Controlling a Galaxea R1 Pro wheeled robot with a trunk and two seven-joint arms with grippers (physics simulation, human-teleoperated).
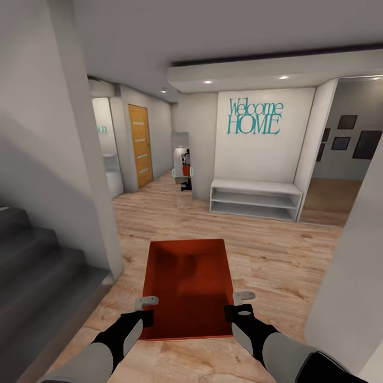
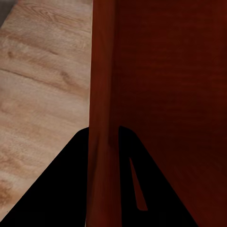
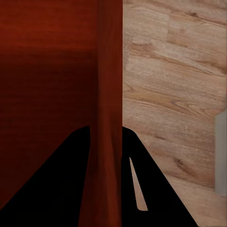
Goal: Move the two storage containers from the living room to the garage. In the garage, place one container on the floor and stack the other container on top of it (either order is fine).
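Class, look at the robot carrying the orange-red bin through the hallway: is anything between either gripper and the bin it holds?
Nothing visible. The left gripper clamps the storage container by its left wall and the right gripper by its right wall. In both wrist views, each wall passes directly between the fingers with no object in between.

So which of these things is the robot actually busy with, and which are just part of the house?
Part of the job:
- storage container, red and open-topped
- left gripper, clamped on its left wall
- right gripper, clamped on its right wall

Just there:
- white bench shelf
- Welcome HOME lettering
- wooden door
- standing mirror
- grey stairs
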